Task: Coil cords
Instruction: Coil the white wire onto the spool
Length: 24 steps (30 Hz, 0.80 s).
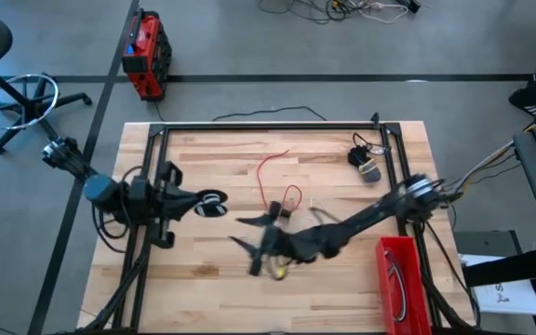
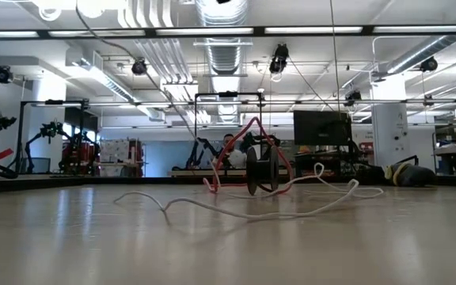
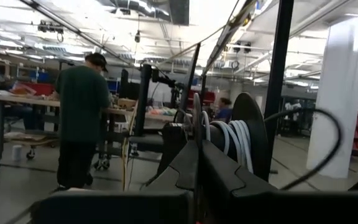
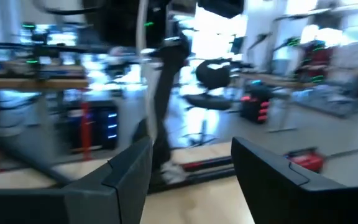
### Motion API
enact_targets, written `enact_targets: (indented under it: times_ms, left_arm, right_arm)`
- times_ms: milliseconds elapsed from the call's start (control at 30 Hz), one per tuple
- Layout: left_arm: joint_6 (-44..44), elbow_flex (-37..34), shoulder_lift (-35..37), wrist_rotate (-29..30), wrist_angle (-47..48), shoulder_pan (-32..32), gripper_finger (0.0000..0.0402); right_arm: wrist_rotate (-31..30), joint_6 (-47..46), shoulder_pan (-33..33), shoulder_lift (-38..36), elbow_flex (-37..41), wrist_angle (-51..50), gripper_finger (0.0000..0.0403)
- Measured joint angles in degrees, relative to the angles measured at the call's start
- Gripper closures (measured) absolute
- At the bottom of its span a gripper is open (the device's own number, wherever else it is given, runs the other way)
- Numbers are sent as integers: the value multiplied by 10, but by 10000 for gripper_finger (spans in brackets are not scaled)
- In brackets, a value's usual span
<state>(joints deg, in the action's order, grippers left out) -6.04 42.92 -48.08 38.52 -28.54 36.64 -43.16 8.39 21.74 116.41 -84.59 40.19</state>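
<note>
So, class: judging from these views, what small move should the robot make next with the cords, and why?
Probably move the right gripper left toward the spool of white cord. Its fingers stand open and empty near the table's middle, and the red cord lies uncoiled just beyond it. The left gripper sits at the table's left with white cord wound by it.

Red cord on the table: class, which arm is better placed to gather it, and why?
Probably the right. Its gripper, fingers open, sits just below the red cord at mid-table. The left gripper sits farther off, near the table's left side, at a white coil.
</note>
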Motion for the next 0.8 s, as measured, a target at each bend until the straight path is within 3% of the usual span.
enact_targets:
  times_ms: [133,267,500,800]
  left_arm:
    - [11,0,-14,0,-2,1,401]
    - [11,0,-17,-1,-1,2,401]
    - [7,0,-6,-5,-2,6,401]
    - [6,0,-3,-6,-1,7,401]
  right_arm:
    - [-38,45,-1,67,-102,-6,194]
    - [-48,12,0,91,-158,-69,209]
    - [-30,-111,0,92,-174,-201,239]
    - [-30,-168,-4,92,-174,-252,278]
